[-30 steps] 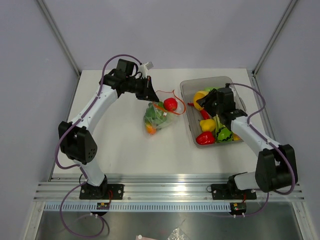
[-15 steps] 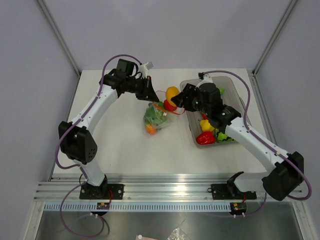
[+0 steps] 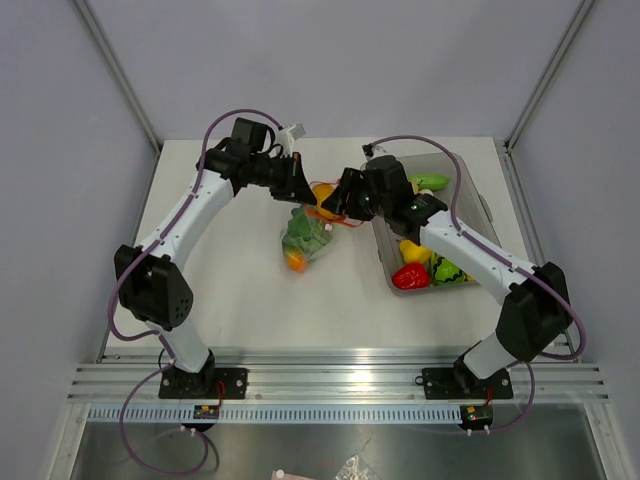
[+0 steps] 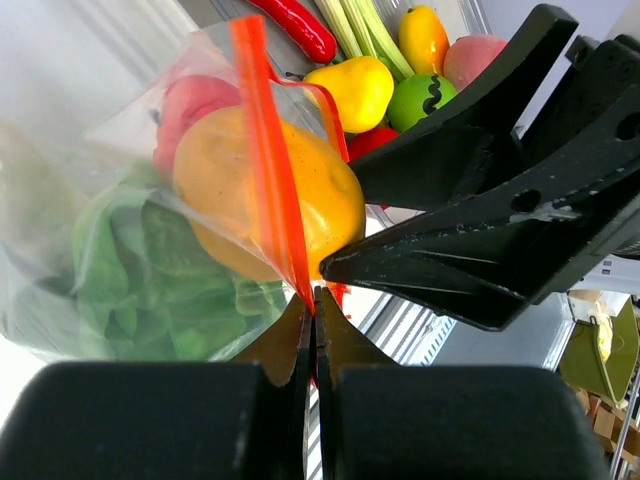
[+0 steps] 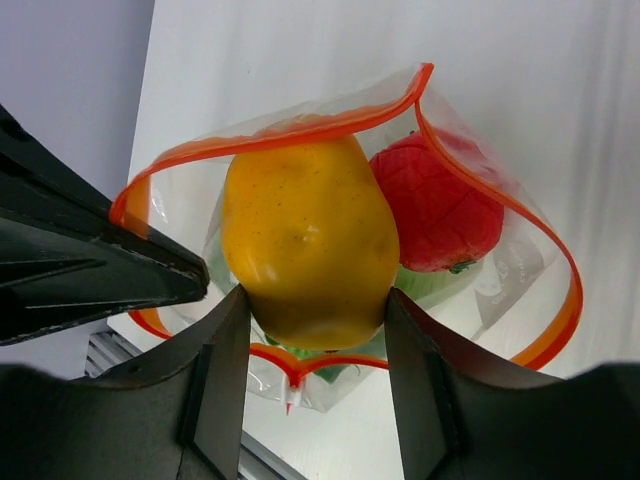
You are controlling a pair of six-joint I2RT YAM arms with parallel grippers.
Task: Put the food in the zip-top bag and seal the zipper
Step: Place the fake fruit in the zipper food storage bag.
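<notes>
The zip-top bag (image 3: 306, 236) lies mid-table, holding green leafy food (image 4: 150, 260), a red fruit (image 5: 440, 205) and an orange piece (image 3: 296, 261). My left gripper (image 4: 315, 300) is shut on the bag's red-orange zipper (image 4: 262, 150) and holds the mouth up and open. From the right, my right gripper (image 5: 312, 312) is shut on a yellow-orange fruit (image 5: 305, 235), which sits right in the open mouth, ringed by the zipper (image 5: 300, 128). From above, the fruit (image 3: 322, 195) shows between the left gripper (image 3: 300, 188) and the right gripper (image 3: 338, 200).
A grey translucent tub (image 3: 476, 200) stands at the right. It holds a red pepper (image 3: 411, 277), a yellow piece (image 3: 414, 250) and green pieces (image 3: 430, 182). The table's far edge lies just behind the left arm.
My right arm has carried the yellow-orange fruit from the tub leftward into the bag's open mouth. The left gripper has kept its hold on the zipper in place.
</notes>
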